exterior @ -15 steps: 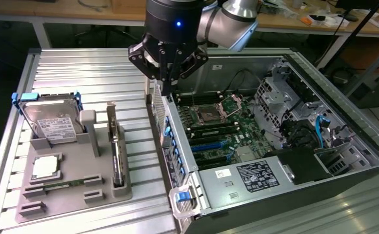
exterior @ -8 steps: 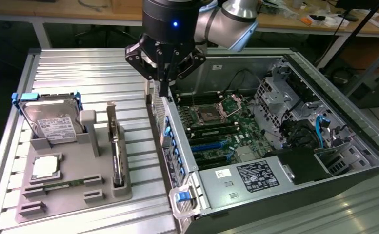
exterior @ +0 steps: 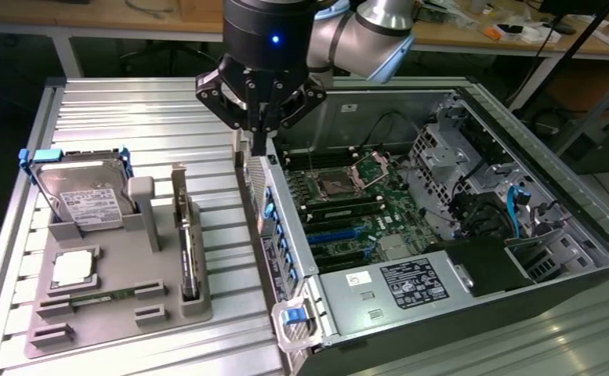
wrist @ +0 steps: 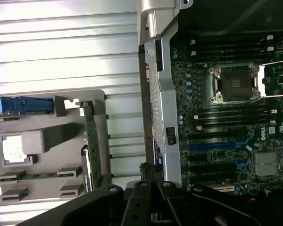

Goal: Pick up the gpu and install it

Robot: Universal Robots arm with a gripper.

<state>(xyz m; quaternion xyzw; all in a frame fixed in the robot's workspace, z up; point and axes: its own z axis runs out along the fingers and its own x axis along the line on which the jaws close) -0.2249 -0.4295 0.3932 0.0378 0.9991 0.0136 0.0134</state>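
I have the arm (exterior: 382, 35) bent in from the exterior view's right, the wrist (exterior: 273, 31) pointing straight down. My gripper (exterior: 261, 131) hangs vertical, its jaws pinched fully together.

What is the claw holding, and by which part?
Nothing: the shut claw hangs empty over the silver computer case edge; the thin dark gpu card stands in its grey holder.
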